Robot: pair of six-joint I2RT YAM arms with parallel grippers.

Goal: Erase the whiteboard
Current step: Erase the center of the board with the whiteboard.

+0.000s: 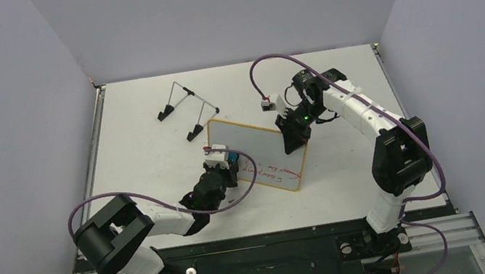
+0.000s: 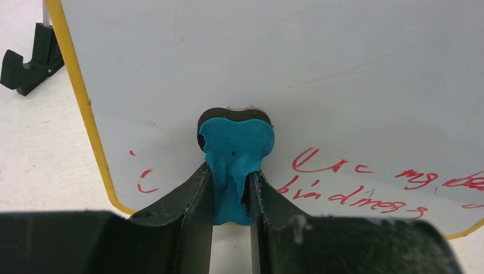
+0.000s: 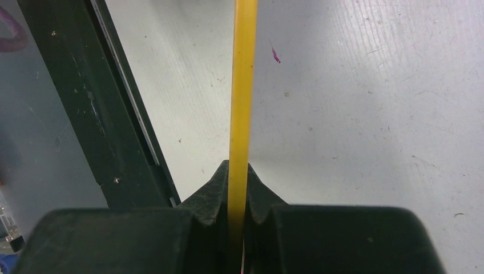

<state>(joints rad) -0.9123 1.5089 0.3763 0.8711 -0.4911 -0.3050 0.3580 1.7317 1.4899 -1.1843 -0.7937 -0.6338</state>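
**Figure. Two-arm erasing, mid-task.** We saw the whiteboard (image 1: 248, 143) raised on edge above the table (image 1: 147, 159), near its middle, with its long axis running from the left arm's side across to the right arm's side in the top view. The right gripper (image 1: 293, 138) pinched the board's far right rim. In the right wrist view the yellow rim (image 3: 242, 85) ran straight up out of the fingers, which were clamped on it with no gap showing. The left gripper (image 2: 231, 177) held the blue eraser (image 2: 237, 148), its fingers (image 2: 197, 194) squeezed against the soft block and the block's dark face pressed to the board.

The relation that mattered was that the upper part of the board looked wiped, while the red handwriting (image 2: 348, 191) lay in a band level with the eraser's lower half. Most of it ran off to the right along the long axis, with a few strokes to the left. We judged that the left arm, the nearer one, would need to sweep downward and sideways.

We could make out one word that seemed to begin "bind" (the rest was too loose to read), and we saw no brand or label. The wire stand (image 1: 185, 109) stood apart, behind the board.
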